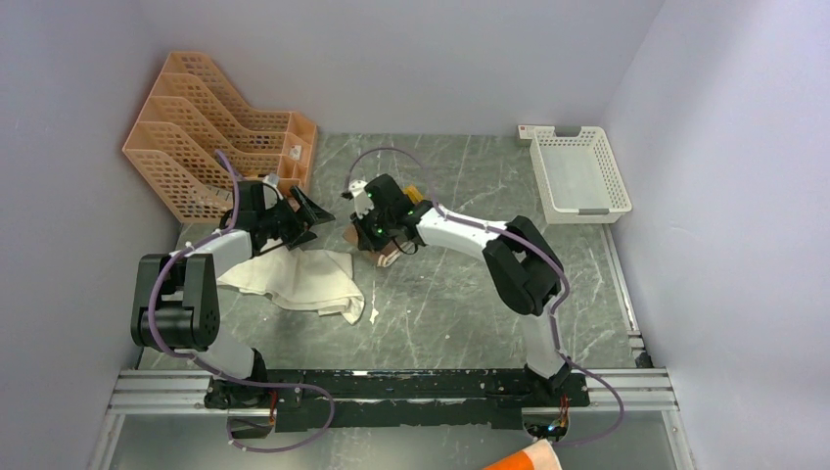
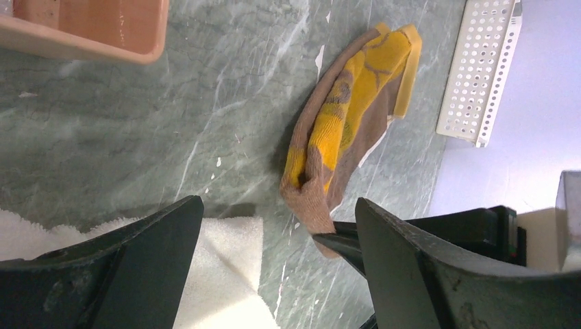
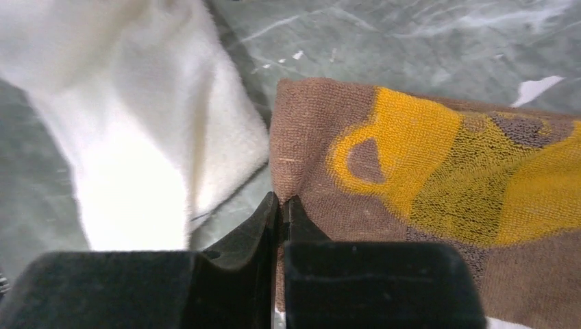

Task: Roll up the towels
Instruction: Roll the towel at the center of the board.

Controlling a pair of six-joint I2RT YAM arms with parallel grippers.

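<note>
**While the right claw [image 1: 370, 233] pinches the patterned towel [image 1: 387, 257], the left claw [image 1: 311, 211] stands open**

Seen from above, the left claw hangs over the far edge of the white towel [image 1: 303, 279]. That towel lies crumpled on the grey marbled table [image 1: 460, 294], left of centre and near the orange file rack [image 1: 210, 127]. The right claw reaches in from the right to the patterned towel, which sits just beside the white one. A white basket [image 1: 577, 176] stands at the far right corner.

From the left wrist, the left claw's fingers are wide apart and hold nothing. Beyond them the patterned towel, brown and yellow, lies as a long folded bundle on the table, and a dark fingertip grips its near end.

From the right wrist, the jaws are pressed together on the brown edge of the patterned towel, about midway along. The white towel lies just to its left.
</note>
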